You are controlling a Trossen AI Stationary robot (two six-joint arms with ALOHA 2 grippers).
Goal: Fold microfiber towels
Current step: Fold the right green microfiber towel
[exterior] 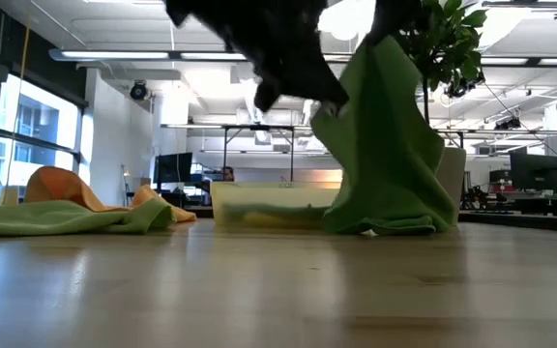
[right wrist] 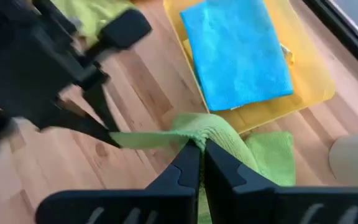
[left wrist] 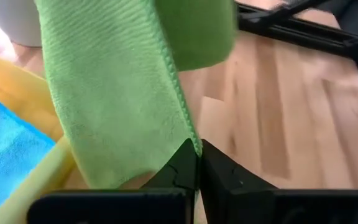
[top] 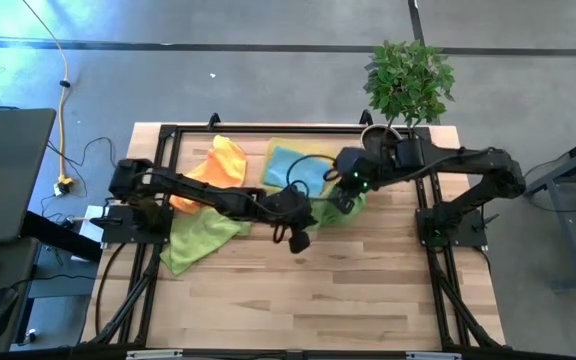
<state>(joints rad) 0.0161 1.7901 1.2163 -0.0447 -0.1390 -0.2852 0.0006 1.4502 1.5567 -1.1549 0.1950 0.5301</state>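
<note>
The light green towel [exterior: 385,145] we are working on is hanging above the desk [top: 368,290] near the middle of the high view, its lower end resting on the wood just in front of the yellow tray [right wrist: 303,87]. We are gripping its top with the right pincer [right wrist: 196,146], clenched on a bunched fold, and we are pinching a lower corner with the left pincer [left wrist: 197,163], also clenched on the cloth. A teal blue towel [right wrist: 238,50] is lying flat in the tray. At the left of the high view, a second light green towel [top: 196,240] and an orange towel [top: 213,170] are lying crumpled on the desk.
</note>
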